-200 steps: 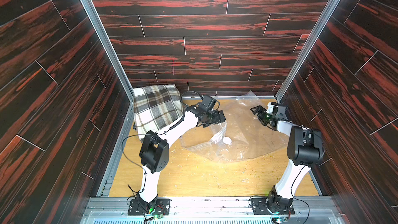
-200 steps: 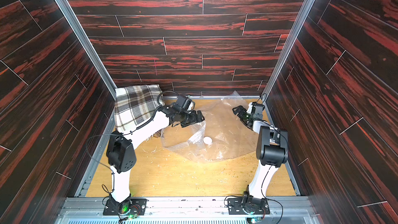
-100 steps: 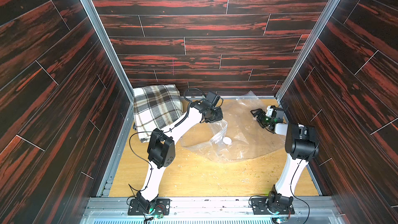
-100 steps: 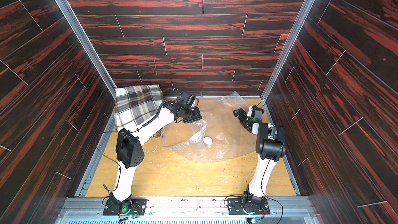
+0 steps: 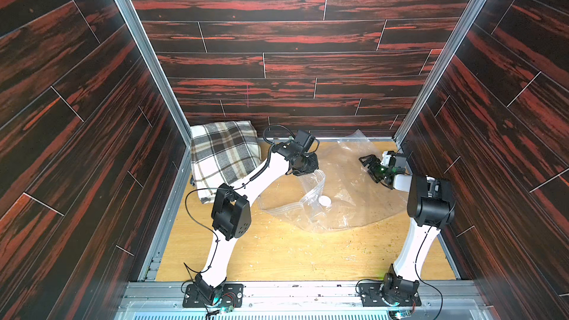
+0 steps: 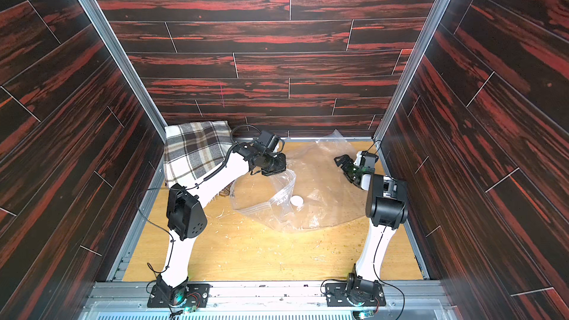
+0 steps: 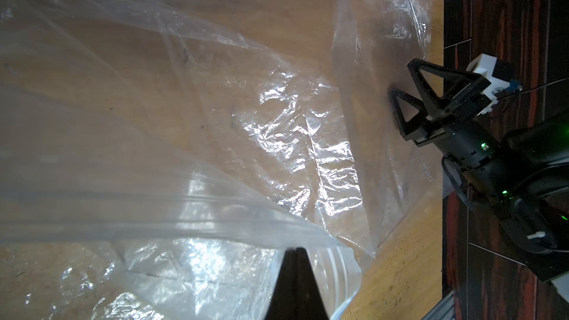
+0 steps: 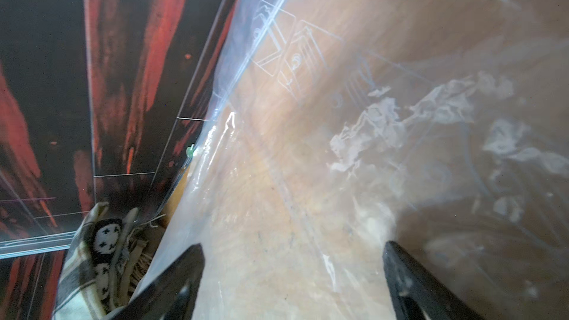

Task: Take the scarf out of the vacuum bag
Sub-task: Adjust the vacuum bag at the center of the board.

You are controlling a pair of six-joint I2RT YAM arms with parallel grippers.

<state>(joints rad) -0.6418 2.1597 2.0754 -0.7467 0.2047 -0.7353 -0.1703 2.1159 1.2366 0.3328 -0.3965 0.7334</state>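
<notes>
The plaid scarf [image 5: 223,152] [image 6: 194,149] lies folded in the back left corner, outside the vacuum bag; a bit of the scarf [image 8: 92,257] also shows in the right wrist view. The clear crinkly vacuum bag [image 5: 348,192] [image 6: 320,198] is spread over the middle and right of the table, its white valve [image 5: 324,201] facing up. My left gripper [image 5: 303,172] [image 7: 295,250] is shut on the bag's zip-seal edge, which rises to it. Low over the bag's far right part, my right gripper [image 5: 366,161] [image 8: 292,247] is open with only plastic below.
Dark wood-pattern walls [image 5: 92,118] close in the left, back and right sides. A metal rail [image 5: 277,290] with both arm bases runs along the front. The wooden table [image 5: 292,257] carries small crumbs.
My left gripper has gone from open to shut on the bag's zip edge and shifted slightly toward the back. The right gripper has drawn a little toward the front, still open.
</notes>
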